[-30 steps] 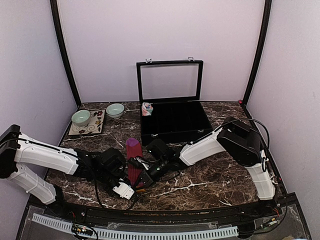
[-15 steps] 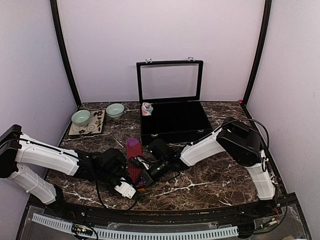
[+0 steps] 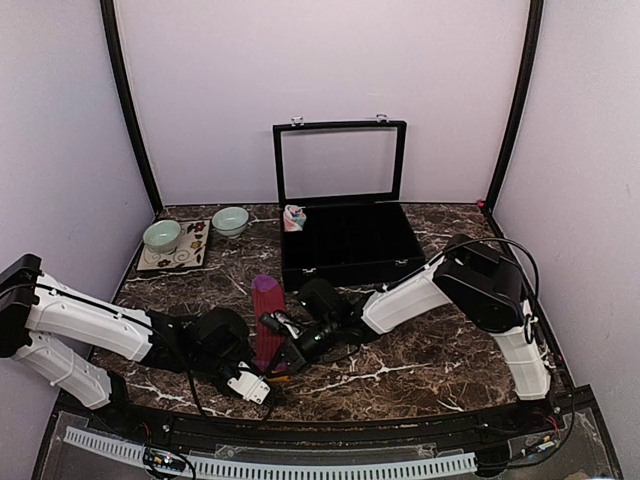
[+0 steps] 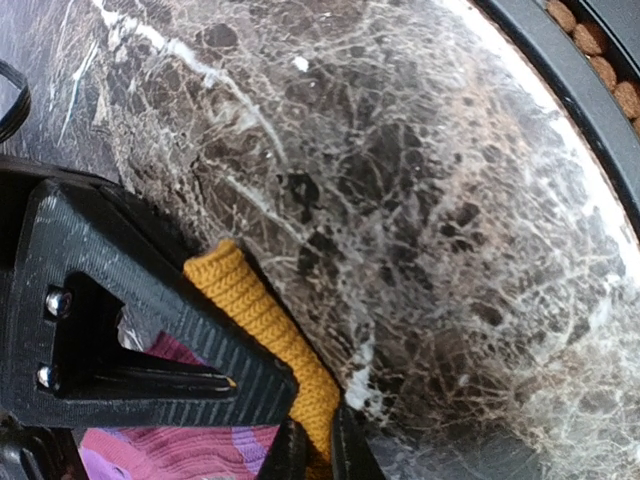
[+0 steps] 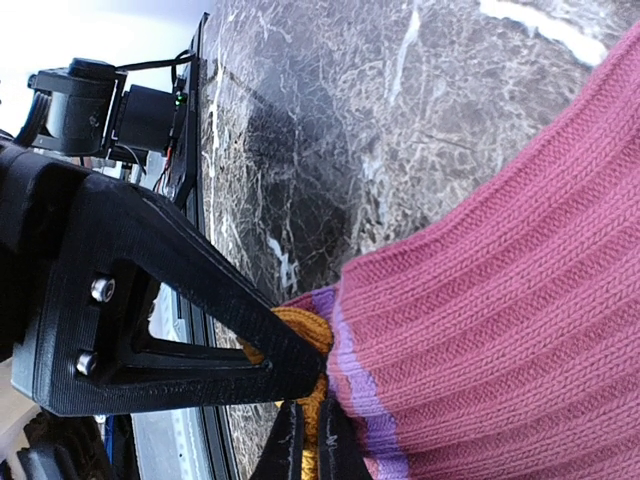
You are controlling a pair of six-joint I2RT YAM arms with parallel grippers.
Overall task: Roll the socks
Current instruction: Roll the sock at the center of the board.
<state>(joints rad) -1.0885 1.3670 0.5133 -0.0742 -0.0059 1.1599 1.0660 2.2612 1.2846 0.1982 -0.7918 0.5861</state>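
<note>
orange cuff (image 4: 262,322) of the maroon sock (image 3: 266,318) is clenched by the left hand (image 4: 312,450) and, seemingly, the right hand (image 5: 308,440).

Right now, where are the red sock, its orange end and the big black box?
maroon sock (image 3: 265,310), top view, on its ribbed middle.
orange cuff (image 4: 262,318), left wrist view, on its knitted edge.
black box (image 3: 352,268), top view, on its front wall.
</note>
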